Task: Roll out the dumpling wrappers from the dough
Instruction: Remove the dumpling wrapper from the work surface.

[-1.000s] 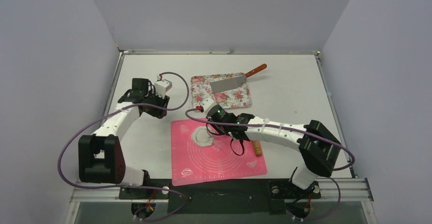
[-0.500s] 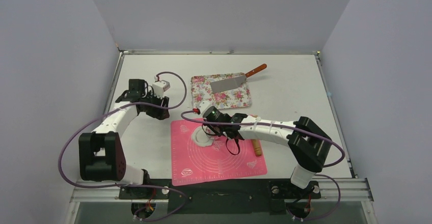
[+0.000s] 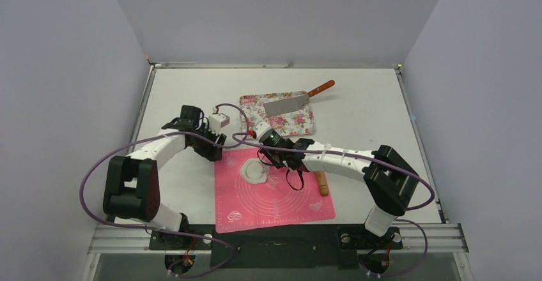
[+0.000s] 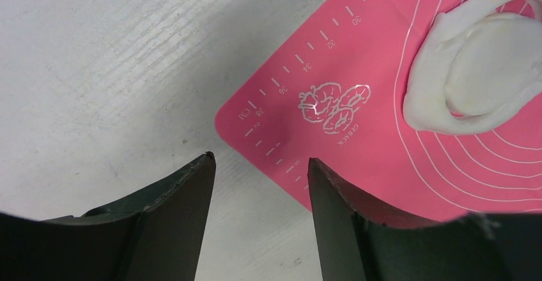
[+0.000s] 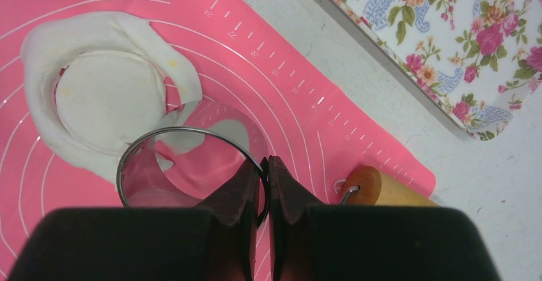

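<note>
Hovering by mat corner [image 4: 238,113], left hand [image 4: 259,161]

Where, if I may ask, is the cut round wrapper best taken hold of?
Probably its rim on the side facing the ring cutter, coming in low: the wrapper lies thin and flat, and mat shows between it and the dough there.

Tabletop tools
Pink silicone mat [image 3: 275,201] centre frame; wooden rolling pin [image 3: 323,184] at its right edge; steel spatula [image 3: 285,105] on floral rectangular tray [image 3: 293,124] above; metal ring cutter [image 5: 182,129] over mat.
</note>
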Motion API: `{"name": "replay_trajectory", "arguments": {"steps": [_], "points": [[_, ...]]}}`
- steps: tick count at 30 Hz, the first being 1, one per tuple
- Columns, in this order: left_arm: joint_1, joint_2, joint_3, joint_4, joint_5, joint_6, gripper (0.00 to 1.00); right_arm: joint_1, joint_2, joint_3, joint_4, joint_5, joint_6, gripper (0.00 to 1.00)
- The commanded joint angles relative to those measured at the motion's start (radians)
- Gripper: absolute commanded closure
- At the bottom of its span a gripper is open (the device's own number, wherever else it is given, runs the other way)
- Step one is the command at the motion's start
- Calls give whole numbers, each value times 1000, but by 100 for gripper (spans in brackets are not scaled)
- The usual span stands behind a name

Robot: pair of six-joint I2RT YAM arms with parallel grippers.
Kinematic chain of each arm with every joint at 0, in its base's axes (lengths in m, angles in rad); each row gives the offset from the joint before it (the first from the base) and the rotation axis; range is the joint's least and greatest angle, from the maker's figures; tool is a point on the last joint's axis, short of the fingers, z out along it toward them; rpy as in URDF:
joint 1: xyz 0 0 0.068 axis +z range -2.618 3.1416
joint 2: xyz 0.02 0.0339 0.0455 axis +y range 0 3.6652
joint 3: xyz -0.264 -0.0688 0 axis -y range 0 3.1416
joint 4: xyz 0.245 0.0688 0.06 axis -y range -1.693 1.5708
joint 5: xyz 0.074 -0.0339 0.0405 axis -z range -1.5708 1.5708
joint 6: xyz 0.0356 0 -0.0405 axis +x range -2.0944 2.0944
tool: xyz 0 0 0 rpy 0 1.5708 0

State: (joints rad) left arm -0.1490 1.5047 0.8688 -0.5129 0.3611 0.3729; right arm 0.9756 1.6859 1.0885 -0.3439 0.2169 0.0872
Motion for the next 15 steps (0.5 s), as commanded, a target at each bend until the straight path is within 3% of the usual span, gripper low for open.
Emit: {"name": "replay_trajectory", "arguments": {"steps": [1, 15], "points": [[-4, 19, 2, 10, -10, 14, 46, -11, -15, -4, 6, -23, 17, 100], [-16, 45, 24, -8, -9, 13, 43, -18, 36, -1, 18, -42, 8, 100]]}}
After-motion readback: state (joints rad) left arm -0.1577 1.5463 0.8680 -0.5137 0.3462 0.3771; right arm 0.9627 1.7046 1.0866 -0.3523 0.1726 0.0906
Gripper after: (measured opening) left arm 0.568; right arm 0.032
